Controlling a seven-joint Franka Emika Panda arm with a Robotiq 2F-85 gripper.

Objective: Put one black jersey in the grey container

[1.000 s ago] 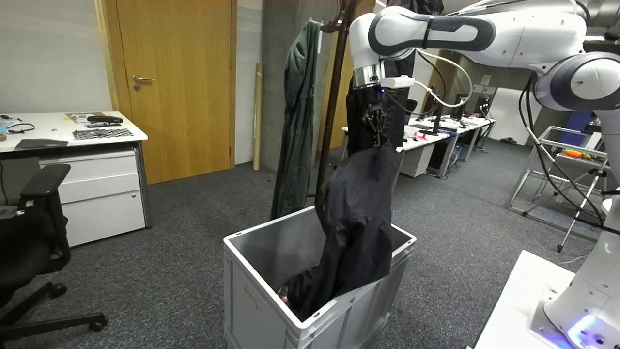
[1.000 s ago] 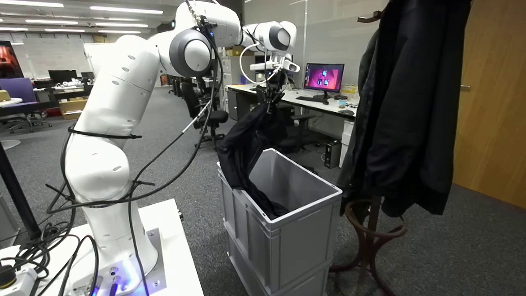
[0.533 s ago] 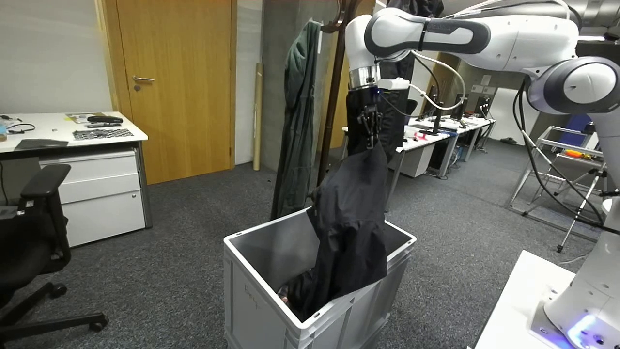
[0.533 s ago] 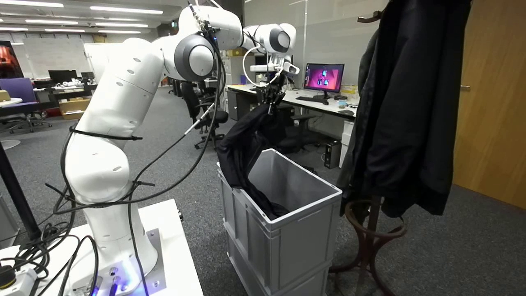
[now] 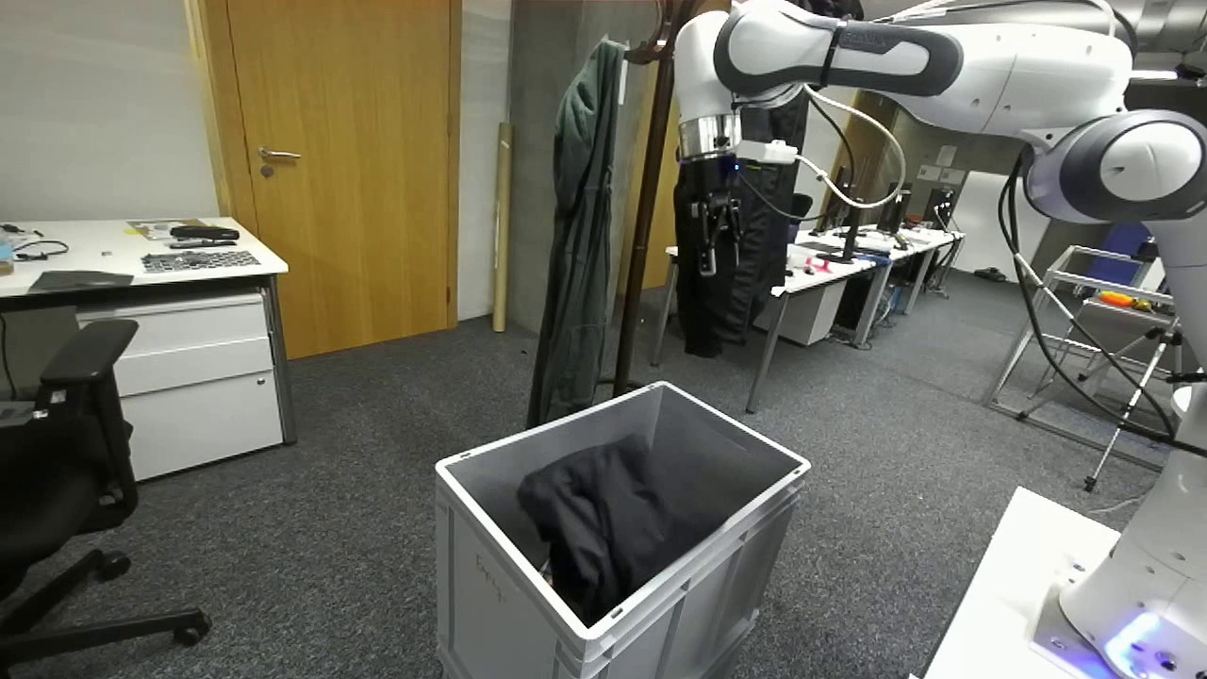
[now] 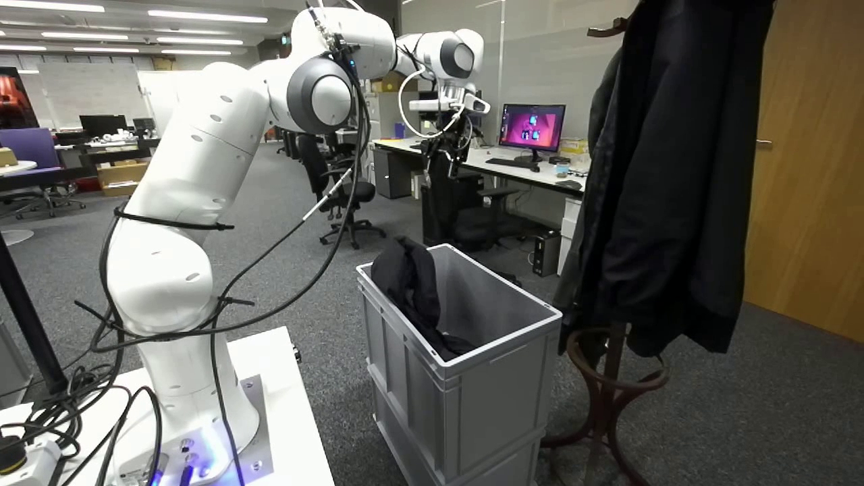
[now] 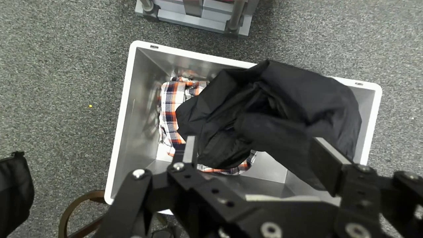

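Black jersey (image 7: 307, 96) was heaped over partly hidden plaid fabric (image 7: 169, 110) in the grey container (image 6: 499, 401), the gripper (image 7: 259, 150) parted wide above, a cropped coat stand (image 5: 647, 217) near it.

Looks matt, creased across limp black cloth jersey (image 7: 307, 96); smooth, faintly glossy inside light-grey rectangular plastic crate (image 7: 140, 96). Matt on crumpled orange-and-white checked cloth (image 7: 170, 105); rough over speckled-grey carpet (image 5: 358, 528); smooth on tall tan wooden door (image 5: 349, 189). Glints at round metal screws (image 7: 139, 174) on matt black two-fingered claw (image 7: 259, 148).

Grn coat (image 5: 583, 236) on rack (image 5: 644, 236); kbd (image 5: 200, 260) on wht desk (image 5: 104, 238)
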